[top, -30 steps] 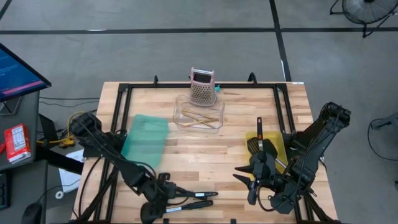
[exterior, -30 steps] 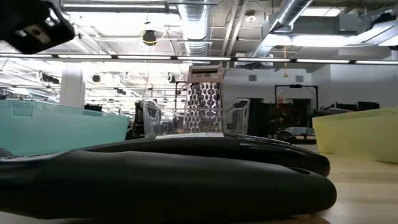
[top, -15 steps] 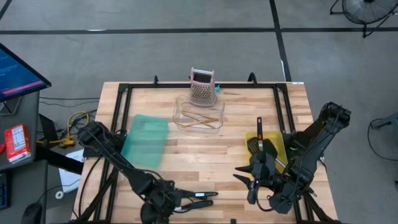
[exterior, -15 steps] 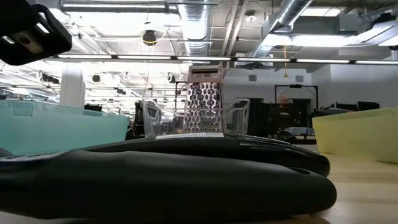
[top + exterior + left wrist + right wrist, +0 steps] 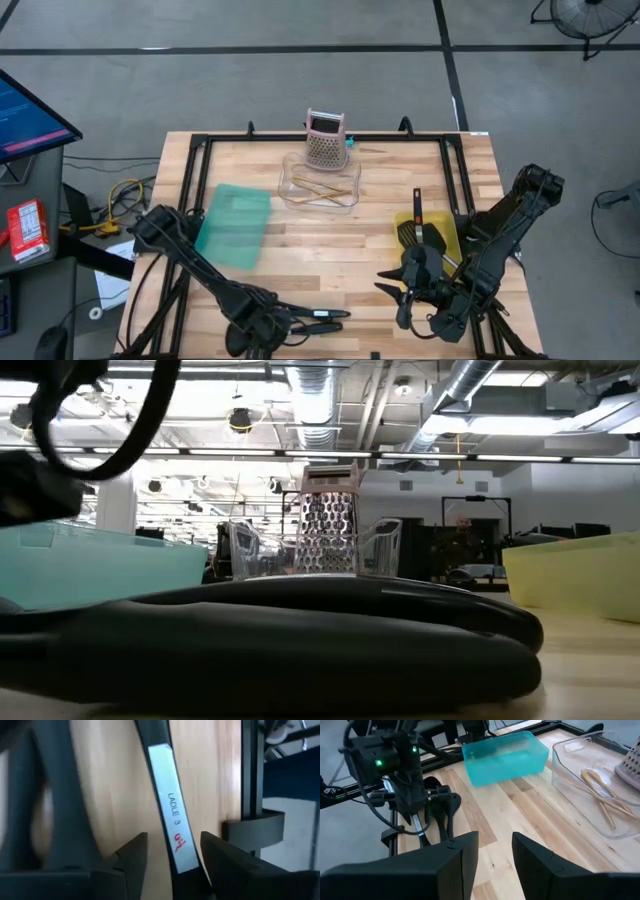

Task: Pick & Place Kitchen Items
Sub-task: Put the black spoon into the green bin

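Left hand (image 5: 170, 851) straddles the labelled ladle handle (image 5: 172, 822), fingers spread, not yet pinching. Sticks (image 5: 322, 190) sit in the clear bin (image 5: 290, 172); turner (image 5: 414, 228) in the yellow one (image 5: 452, 236). Right hand (image 5: 495, 851) waits, spread, empty.

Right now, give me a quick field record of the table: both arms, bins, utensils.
left gripper: near table edge, fingers astride a labelled black ladle handle, not yet closed
right gripper: near edge, right side, empty, fingers apart
teal bin: left of centre
clear bin: centre back, holds wooden sticks
yellow bin: right side, black turner in it
grater: upright at the back inside the clear bin
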You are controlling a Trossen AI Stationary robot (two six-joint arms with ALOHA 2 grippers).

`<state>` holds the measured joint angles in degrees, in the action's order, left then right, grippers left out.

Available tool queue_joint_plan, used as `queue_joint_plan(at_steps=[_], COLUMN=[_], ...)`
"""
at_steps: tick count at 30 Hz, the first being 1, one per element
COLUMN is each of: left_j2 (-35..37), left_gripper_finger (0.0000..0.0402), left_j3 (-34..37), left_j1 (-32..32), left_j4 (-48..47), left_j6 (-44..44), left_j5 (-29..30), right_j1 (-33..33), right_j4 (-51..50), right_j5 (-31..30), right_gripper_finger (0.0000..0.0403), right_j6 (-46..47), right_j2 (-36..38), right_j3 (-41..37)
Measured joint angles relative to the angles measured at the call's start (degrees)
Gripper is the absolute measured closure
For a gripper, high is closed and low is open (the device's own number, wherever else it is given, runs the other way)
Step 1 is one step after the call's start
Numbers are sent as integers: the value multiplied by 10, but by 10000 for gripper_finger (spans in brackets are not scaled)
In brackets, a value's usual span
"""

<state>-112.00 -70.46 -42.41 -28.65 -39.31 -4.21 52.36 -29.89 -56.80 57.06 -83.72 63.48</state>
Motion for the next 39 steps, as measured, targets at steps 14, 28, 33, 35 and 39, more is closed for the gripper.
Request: queue_joint_plan(at_steps=[14,28,33,35,39], left_j2=[20,195,315,365,455], left_gripper_finger=[362,362,362,362,362], left_j3=[1,1,1,1,1], left_j1=[28,72,92,101,115], left_j4=[-7,12,33,47,100], left_j6=[-1,-1,-1,0,0], left_j5=[-40,-15,23,41,54], right_j1=[0,0,0,-3,-8], right_j4=[2,4,4,4,4], right_j5=[0,0,-1,-2,-2], right_gripper_finger=[285,285,285,285,285], right_j6=[0,0,0,0,-1], right_j2=[0,0,0,0,0], right_j3=[0,0,0,0,0])
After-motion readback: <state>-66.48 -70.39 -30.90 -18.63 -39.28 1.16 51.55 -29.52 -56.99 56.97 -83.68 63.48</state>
